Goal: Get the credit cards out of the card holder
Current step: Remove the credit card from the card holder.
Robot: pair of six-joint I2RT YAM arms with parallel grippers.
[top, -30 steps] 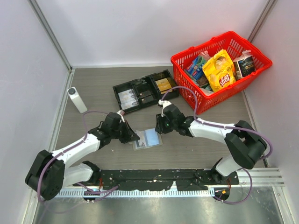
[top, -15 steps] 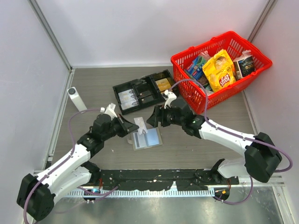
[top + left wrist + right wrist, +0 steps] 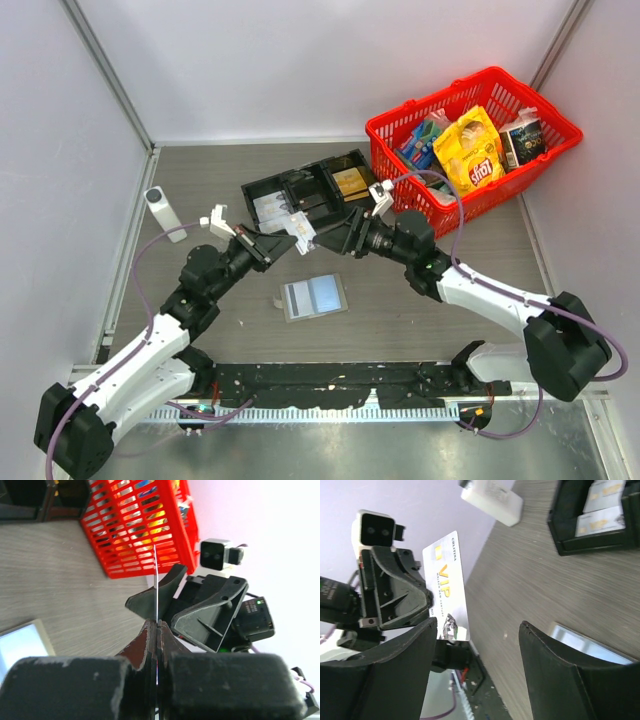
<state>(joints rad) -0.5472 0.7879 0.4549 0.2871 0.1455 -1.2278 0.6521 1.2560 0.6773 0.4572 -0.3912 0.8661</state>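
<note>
My left gripper [image 3: 285, 237] is raised above the table and shut on one whitish credit card [image 3: 301, 228]. In the left wrist view the card [image 3: 156, 580] shows edge-on between the closed jaws [image 3: 157, 626]. In the right wrist view its face [image 3: 447, 587] carries gold "VIP" print. My right gripper [image 3: 338, 238] is open and empty, facing the card from the right, a little apart from it; its fingers [image 3: 395, 670] stand wide. The grey card holder [image 3: 313, 296] lies flat on the table below, with a pale blue surface showing in it.
A long black compartmented tray [image 3: 300, 195] with cards in it lies behind the grippers. A red basket [image 3: 470, 140] of snack packs stands at the back right. A white upright device [image 3: 163, 212] stands at the left.
My left gripper has lifted a card off the holder and carried it up and back. My right gripper has left the holder, risen, and now faces the card.
</note>
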